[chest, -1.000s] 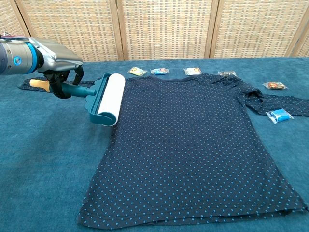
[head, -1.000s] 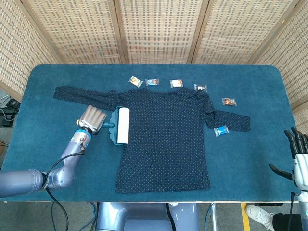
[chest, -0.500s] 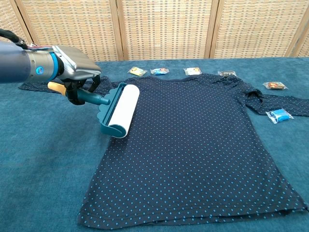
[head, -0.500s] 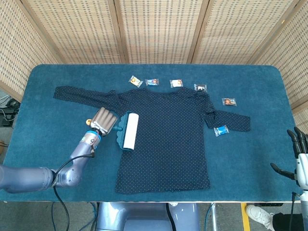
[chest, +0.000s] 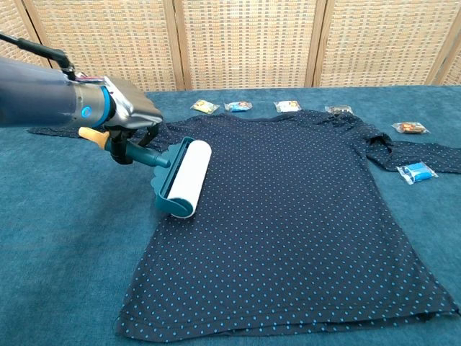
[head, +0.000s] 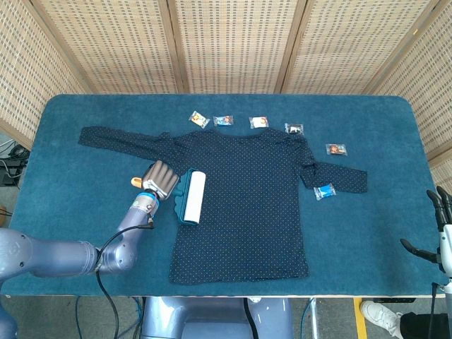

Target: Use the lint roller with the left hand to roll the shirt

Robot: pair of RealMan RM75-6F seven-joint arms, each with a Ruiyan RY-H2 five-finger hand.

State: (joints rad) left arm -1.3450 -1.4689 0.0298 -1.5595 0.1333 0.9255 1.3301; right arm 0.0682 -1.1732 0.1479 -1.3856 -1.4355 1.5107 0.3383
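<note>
A dark blue dotted shirt (head: 247, 198) (chest: 288, 216) lies flat in the middle of the table. The lint roller (head: 193, 195) (chest: 185, 177), white drum in a teal frame, rests on the shirt's left side just below the sleeve. My left hand (head: 158, 181) (chest: 130, 119) grips its teal handle just left of the shirt. My right hand (head: 441, 229) shows only at the far right edge in the head view, off the table, fingers apart and holding nothing.
Several small snack packets (head: 258, 122) (chest: 288, 106) lie along the shirt's collar and right sleeve, one blue packet (head: 324, 191) (chest: 416, 171) by the sleeve. The blue table cloth (head: 70, 212) spreads around the shirt. Wicker screens stand behind.
My left hand has carried the roller to the right and toward the near edge, from beside the shirt onto its left side.
</note>
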